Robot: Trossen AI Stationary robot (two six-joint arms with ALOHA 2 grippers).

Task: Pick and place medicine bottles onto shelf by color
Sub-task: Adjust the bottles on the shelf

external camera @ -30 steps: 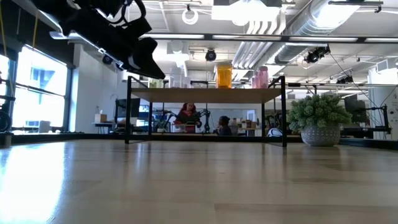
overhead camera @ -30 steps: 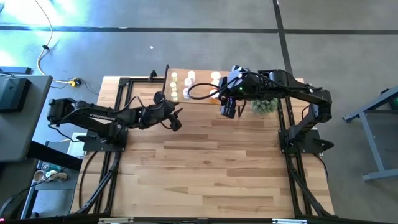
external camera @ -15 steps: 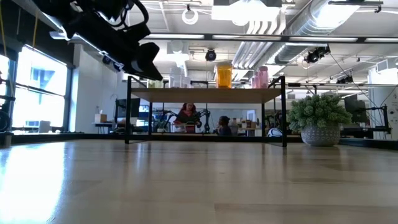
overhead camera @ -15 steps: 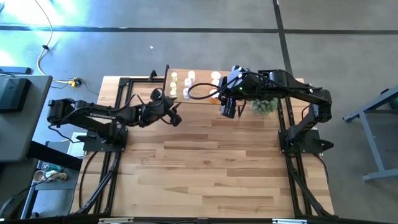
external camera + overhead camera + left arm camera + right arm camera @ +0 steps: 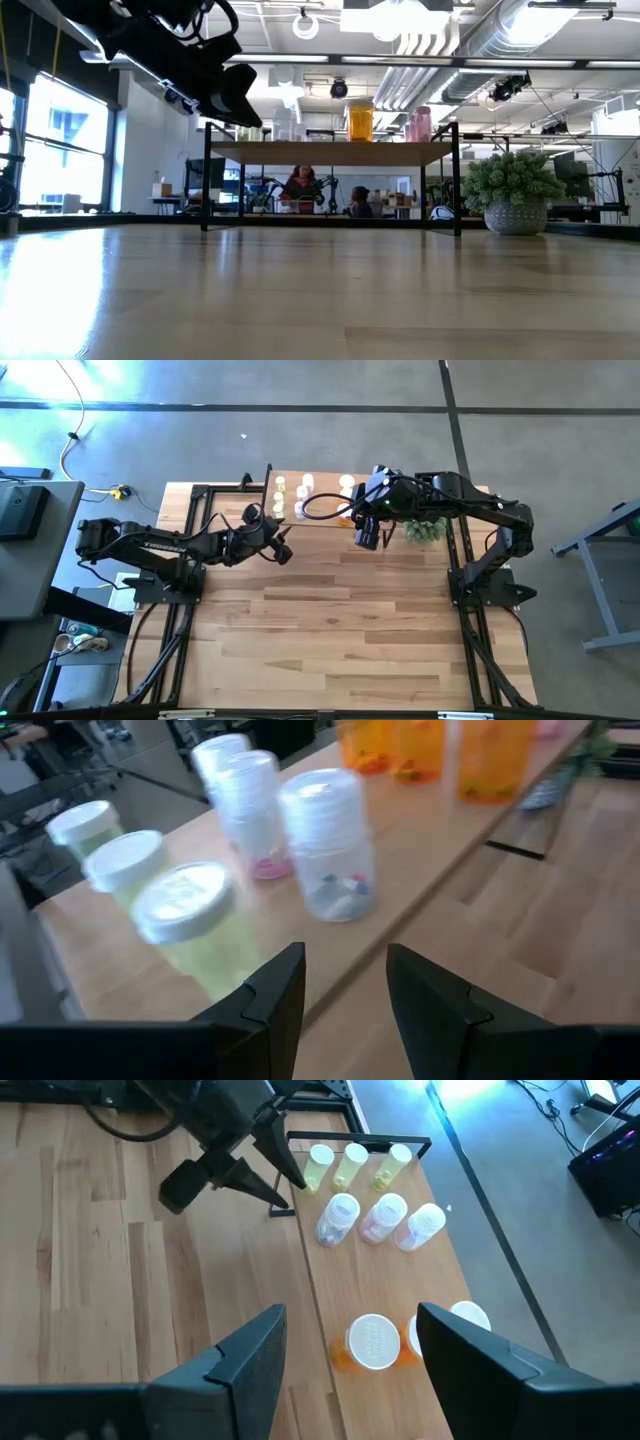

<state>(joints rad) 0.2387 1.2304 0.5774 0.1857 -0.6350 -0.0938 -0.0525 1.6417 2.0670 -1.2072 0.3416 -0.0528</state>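
Observation:
The shelf [image 5: 322,520], with a light wooden top on black legs, stands at the table's far edge. On it stand yellow-green bottles [image 5: 185,925], clear bottles [image 5: 330,845] and orange bottles [image 5: 372,1342], all white-capped. In the low view an orange bottle [image 5: 359,122] and a pink one [image 5: 420,124] show on top of the shelf [image 5: 330,152]. My left gripper [image 5: 283,550] is open and empty, just off the shelf's near left corner, and points at the yellow-green and clear bottles. My right gripper [image 5: 366,540] is open and empty, above the shelf's near edge by the orange bottles.
A green spiky plant in a white pot [image 5: 515,195] stands right of the shelf, under my right arm. The wooden tabletop [image 5: 340,630] stretches in front of the shelf toward the near edge. People show in the room behind the table [image 5: 303,185].
My left gripper has shifted a little toward the table's far edge, closer to the shelf's left end, and is still moving.

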